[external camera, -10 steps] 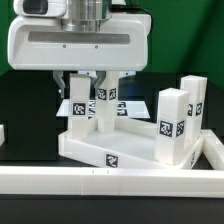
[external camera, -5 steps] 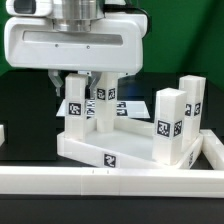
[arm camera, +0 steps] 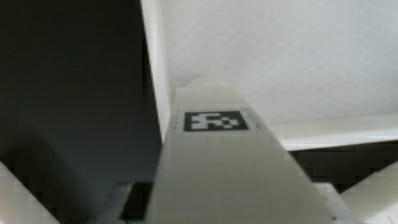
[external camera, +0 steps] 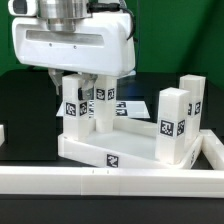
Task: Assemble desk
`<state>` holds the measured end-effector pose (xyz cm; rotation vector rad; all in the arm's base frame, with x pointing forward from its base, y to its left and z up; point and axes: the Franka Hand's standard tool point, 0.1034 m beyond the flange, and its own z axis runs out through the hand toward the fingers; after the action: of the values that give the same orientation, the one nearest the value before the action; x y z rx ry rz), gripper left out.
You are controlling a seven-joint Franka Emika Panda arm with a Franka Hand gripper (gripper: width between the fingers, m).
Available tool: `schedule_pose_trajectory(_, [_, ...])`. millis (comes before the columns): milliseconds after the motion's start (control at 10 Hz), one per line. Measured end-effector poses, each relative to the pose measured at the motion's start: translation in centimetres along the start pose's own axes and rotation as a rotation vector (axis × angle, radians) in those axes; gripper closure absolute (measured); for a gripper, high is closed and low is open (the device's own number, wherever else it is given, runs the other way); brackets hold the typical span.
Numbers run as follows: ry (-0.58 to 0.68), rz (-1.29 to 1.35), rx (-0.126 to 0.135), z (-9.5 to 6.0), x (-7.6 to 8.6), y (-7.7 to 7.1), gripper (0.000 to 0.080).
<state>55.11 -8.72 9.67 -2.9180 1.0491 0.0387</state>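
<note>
The white plastic rectangular desk tray (external camera: 110,150) sits at the frame's centre on the black tabletop (external camera: 25,100). Two white square-section legs (external camera: 72,108) stand upright in its rear left part, under the robot's jaws. Two more white legs (external camera: 171,125) stand at its right side. A long white border rail (external camera: 60,182) runs along the lower frame, before the tray.

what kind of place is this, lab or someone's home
Most likely a robotics lab bench, not a home. The white desk parts, a tabletop and legs, carry printed tracking tags. A white rail fences the black work surface, and a robot gripper is closed on one leg.
</note>
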Motion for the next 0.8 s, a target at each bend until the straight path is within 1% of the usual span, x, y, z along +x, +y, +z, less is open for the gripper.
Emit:
schedule_pose_trajectory(400, [0.004,0.27,0.002,-0.04,0.08,-0.03,0.0509])
schedule_pose_trajectory(600, [0.024,0.482,0.045,0.03,0.22,0.03,0.0509])
schedule_pose_trajectory(800, [0.03,0.637,0.064,0.02,0.3,0.02,0.0509])
